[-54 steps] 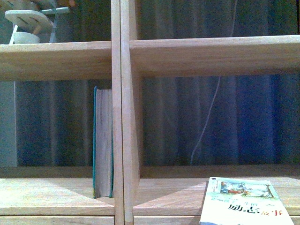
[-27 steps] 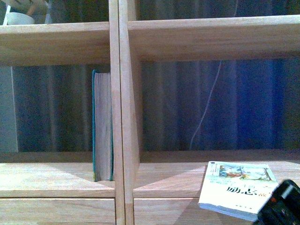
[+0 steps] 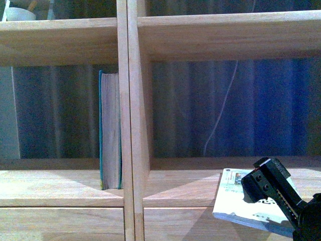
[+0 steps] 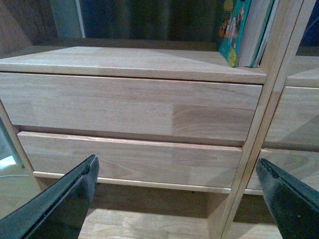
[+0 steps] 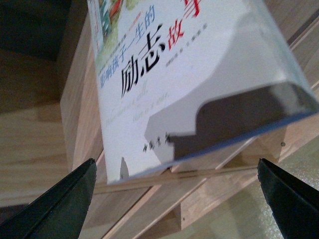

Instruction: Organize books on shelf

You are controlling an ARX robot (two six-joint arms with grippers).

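Note:
The light wooden shelf (image 3: 225, 37) fills the front view. A teal-covered book (image 3: 110, 130) stands upright in the left compartment, against the central divider; the left wrist view shows it too (image 4: 234, 30). A thin white paperback (image 3: 229, 198) with red and black Chinese characters lies flat on the right compartment's board, overhanging the front edge. My right gripper (image 3: 261, 181) is open and just in front of it. In the right wrist view the paperback's (image 5: 189, 74) overhanging end sits just beyond the open right gripper (image 5: 175, 162). My left gripper (image 4: 177, 160) is open and empty, facing the drawer fronts (image 4: 129, 104).
A white bowl-like object (image 3: 17, 12) sits on the upper left board. A thin white cable (image 3: 220, 115) hangs behind the open back, in front of a dark curtain. The central divider (image 3: 131, 125) separates the two compartments.
The front view has shifted, so the shelf boards sit higher in the picture. My right gripper has come into view from the lower right and risen up to the white paperback.

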